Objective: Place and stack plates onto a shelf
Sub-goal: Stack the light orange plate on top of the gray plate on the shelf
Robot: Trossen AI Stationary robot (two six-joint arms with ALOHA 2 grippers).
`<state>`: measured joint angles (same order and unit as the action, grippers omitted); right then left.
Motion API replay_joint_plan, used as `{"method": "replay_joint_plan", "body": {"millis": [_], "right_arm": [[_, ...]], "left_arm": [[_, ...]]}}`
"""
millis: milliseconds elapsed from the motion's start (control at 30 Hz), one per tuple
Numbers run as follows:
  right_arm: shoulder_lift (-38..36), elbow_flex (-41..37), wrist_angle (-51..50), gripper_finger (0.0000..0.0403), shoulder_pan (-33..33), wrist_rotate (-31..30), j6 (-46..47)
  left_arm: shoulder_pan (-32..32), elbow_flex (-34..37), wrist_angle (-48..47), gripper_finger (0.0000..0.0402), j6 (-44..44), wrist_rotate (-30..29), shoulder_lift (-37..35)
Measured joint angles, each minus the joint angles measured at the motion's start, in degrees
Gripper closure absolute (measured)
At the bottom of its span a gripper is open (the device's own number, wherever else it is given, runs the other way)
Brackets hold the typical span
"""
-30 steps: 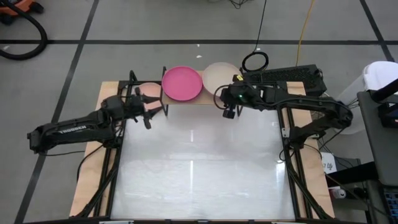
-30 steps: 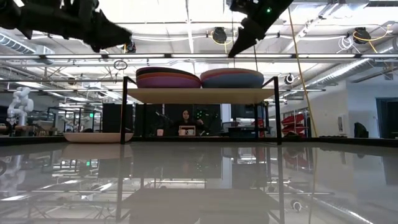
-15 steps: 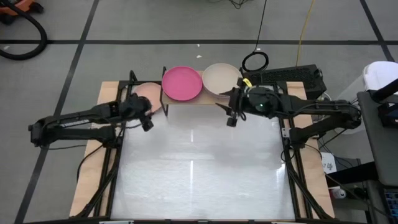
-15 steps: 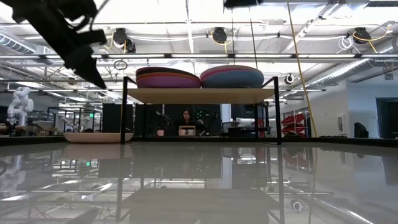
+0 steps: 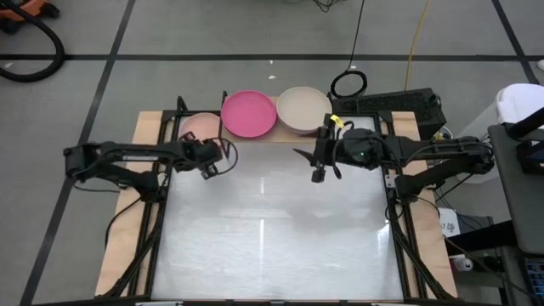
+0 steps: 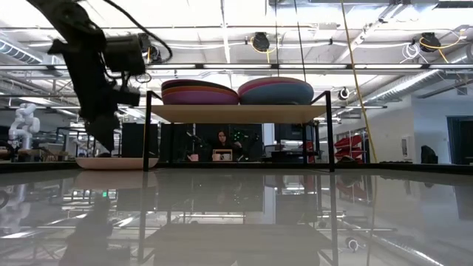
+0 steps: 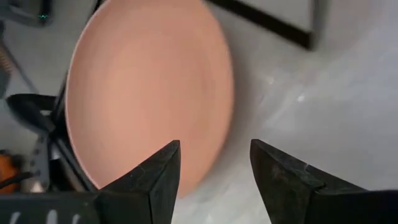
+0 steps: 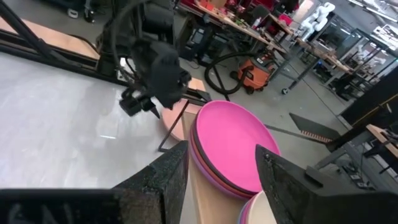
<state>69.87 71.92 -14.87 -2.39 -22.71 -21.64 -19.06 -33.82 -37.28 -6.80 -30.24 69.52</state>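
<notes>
Shelf (image 6: 236, 112) at table's (image 5: 272, 238) far edge, between the two grippers and beyond both. It carries two plate stacks: hot pink plate (image 5: 249, 113) tops the one nearer the left gripper, beige plate (image 5: 303, 108) tops the one nearer the right gripper (low view shows several plates under each; lower colours hard to separate). Light pink plate (image 7: 149, 93) lies flat on the table beside the shelf's end, just ahead of the left gripper (image 7: 214, 165), whose fingers are spread apart, holding nothing, hovering near the plate's rim. Right gripper (image 5: 319, 166) sits in front of the beige stack, off the shelf, fingers parted and empty.
</notes>
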Motion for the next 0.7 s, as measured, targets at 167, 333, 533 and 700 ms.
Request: {"method": "replay_joint_plan", "body": {"millis": [167,333,533,700], "right_arm": [[0.0,0.0,-0.1,0.0234,-0.1,0.0,0.4],[0.0,-0.4,0.0,0.0234,-0.1,0.0,0.8],[0.0,-1.5,0.0,0.0234,0.0,0.0,1.3],[0.0,-2.3,0.0,0.0234,0.0,0.0,1.4]], "left_arm": [[0.0,0.0,1.5,0.0202,0.7,-1.4,5.6],[-1.1,0.0,3.8,0.0202,0.7,-2.1,8.7],[-3.7,0.0,4.5,0.0202,1.8,-1.8,11.7],[-5.3,0.0,4.7,0.0202,1.8,-1.3,13.7]]}}
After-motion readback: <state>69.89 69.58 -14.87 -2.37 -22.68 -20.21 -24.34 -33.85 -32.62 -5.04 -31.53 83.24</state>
